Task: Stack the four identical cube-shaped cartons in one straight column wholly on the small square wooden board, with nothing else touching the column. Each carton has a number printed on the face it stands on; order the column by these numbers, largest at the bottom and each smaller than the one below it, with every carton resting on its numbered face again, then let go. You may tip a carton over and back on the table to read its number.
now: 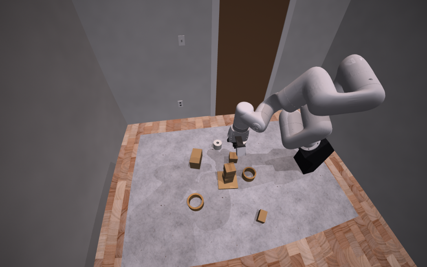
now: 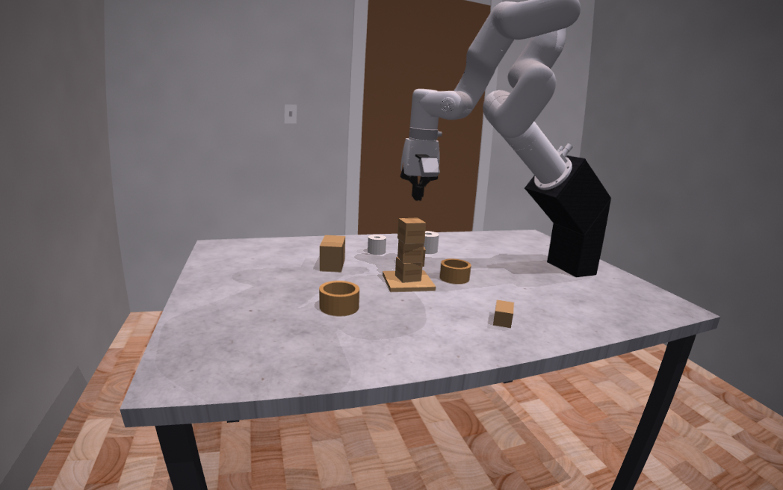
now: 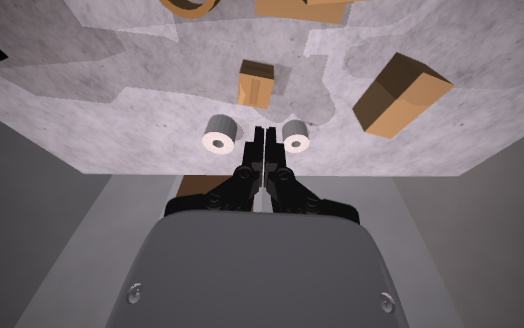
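Three cube-shaped cartons form a column (image 1: 229, 171) (image 2: 410, 251) on the square wooden board (image 1: 222, 185) (image 2: 424, 285) (image 3: 280, 11). The column stands upright, its cartons slightly offset and turned against each other. A fourth carton (image 1: 233, 157) (image 3: 256, 91) with a tape strip on top stands on the table behind the board, apart from the column and mostly hidden behind it in the exterior view. My gripper (image 2: 417, 197) (image 3: 264, 140) is shut and empty, fingers together, high above the table behind the column. No printed numbers show; the faces underneath are hidden.
A tall box (image 1: 196, 157) (image 2: 332, 254) (image 3: 400, 105) stands left of the board. Rings lie front left (image 1: 195, 208) (image 2: 339, 303) and right (image 1: 249, 179) (image 2: 455, 275). A small plain block (image 1: 262, 216) (image 2: 503, 316) is front right. Two white rolls (image 3: 220, 125) (image 3: 296, 128) stand at the back.
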Motion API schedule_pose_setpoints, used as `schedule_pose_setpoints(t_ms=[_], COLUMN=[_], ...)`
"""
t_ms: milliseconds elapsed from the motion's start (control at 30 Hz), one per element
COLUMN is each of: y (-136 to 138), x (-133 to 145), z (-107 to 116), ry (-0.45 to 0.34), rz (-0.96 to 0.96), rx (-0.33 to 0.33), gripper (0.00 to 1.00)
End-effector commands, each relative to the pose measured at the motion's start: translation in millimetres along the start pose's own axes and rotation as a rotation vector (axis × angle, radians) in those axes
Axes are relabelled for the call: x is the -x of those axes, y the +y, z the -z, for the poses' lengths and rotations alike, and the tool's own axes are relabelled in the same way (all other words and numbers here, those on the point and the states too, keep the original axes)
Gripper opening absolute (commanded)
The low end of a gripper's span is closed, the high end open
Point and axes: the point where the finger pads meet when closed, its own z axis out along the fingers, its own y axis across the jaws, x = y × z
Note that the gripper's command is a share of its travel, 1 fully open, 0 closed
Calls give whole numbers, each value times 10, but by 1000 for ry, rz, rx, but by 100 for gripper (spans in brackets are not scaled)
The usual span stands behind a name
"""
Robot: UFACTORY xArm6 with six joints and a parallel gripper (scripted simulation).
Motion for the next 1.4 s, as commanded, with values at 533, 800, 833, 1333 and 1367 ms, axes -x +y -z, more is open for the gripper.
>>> schedule_pose_setpoints(t_ms=[533,800,833,1333,1367], y=[-57,-65,-69,-109,-114], x=[83,101,106,230,244], z=[-679,-675,-674,-628,-621], ry=[88,88,88,91,91], rz=[-140,-140,-140,-140,-140], rx=[-4,-4,-4,-1,-1], gripper=[0,0,0,0,0])
